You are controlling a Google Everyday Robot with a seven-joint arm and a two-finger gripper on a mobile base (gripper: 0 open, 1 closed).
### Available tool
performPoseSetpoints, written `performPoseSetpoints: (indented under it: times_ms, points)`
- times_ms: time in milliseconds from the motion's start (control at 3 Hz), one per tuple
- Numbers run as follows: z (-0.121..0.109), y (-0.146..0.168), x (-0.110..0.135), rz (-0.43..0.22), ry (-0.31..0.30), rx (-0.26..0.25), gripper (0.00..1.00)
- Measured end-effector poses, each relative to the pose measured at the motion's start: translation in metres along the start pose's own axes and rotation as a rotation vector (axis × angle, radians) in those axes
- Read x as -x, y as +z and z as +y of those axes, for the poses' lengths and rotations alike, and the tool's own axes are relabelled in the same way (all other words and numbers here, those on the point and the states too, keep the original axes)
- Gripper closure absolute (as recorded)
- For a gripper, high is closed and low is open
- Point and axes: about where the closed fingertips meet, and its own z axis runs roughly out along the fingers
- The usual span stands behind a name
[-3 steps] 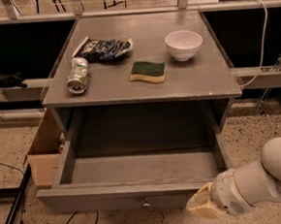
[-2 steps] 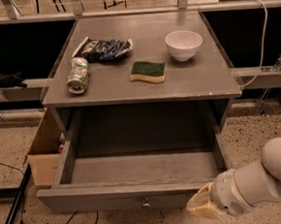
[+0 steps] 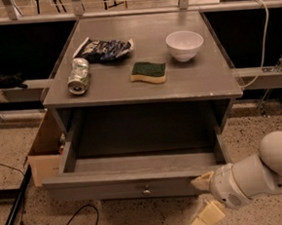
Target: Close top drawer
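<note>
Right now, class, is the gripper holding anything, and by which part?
Nothing is held. The gripper is open by the front right end of the top drawer, away from its knob, nothing between its fingers.

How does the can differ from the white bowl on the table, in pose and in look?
The can lies on its side near the left edge, while the bowl stands upright at the back right. The can is shiny metal with print, and the bowl is plain white. Both rest on the grey table, above the open top drawer. The tool is low, beside the drawer front's right end.
</note>
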Motion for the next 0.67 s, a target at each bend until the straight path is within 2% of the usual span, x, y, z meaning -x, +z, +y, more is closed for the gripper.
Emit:
performPoseSetpoints:
  times_ms: [333,667]
  points:
    - [-0.032,0.005,0.021,-0.012,0.013,0.022,0.18]
    - [-0.088,0.008,0.059,-0.018,0.023,0.033,0.42]
